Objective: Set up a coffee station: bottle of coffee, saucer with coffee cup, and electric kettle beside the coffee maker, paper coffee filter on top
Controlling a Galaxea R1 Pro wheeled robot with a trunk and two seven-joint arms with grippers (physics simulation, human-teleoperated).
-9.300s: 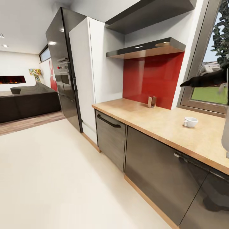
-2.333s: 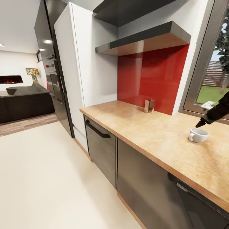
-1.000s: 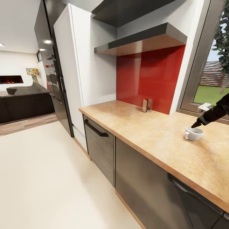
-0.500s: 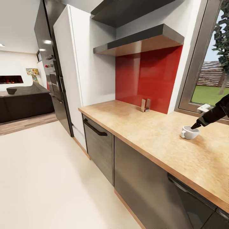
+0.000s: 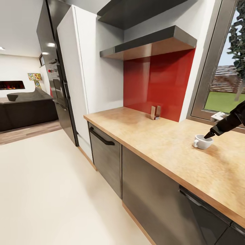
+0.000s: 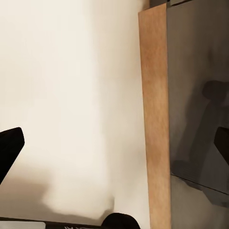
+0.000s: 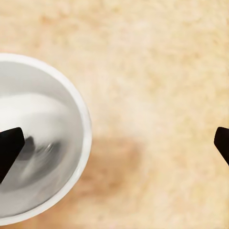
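R fingers (image 7: pixel 10 147) spread astride coffee cup (image 5: pixel 203 141) rim, unchanged

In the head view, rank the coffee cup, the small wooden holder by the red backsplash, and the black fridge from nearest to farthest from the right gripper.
1. coffee cup, directly under the right gripper.
2. small wooden holder, farther along the countertop by the red backsplash.
3. black fridge, beyond the counter's far end.

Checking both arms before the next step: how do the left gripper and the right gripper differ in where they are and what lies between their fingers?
The right gripper hangs over the light wood-grain kitchen countertop, one finger inside the small white coffee cup, the other outside its rim. The left gripper points at pale floor beside dark cabinet fronts, with nothing between its fingers. Both stand open, with black fingers.
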